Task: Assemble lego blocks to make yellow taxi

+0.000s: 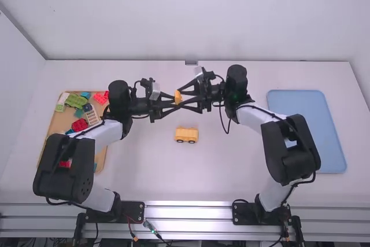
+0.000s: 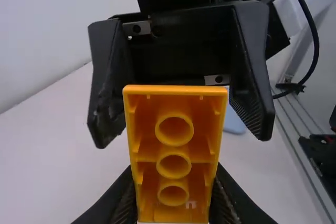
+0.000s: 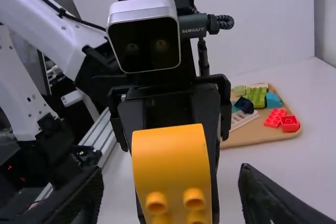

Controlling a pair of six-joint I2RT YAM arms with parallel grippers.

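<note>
The block (image 3: 170, 156) is plain orange-yellow, the toy car (image 1: 187, 133) yellow with dark wheels (image 1: 180, 141), the tray (image 1: 309, 125) pale blue, the board (image 3: 252, 136) tan, the table (image 1: 150, 169) white.

High view from above and behind, forward and down onto table (image 1: 139, 172), farthest, left wrist view from left arm (image 1: 104, 136), rightward, close on block (image 2: 174, 153), right wrist view from right arm (image 1: 254, 118), leftward, equally close, block common to all, board (image 3: 252, 138) to high and right wrist.

1 wd of pale print (image 3: 193, 30) on gray plug (image 3: 192, 22), r. wrist view.
</note>
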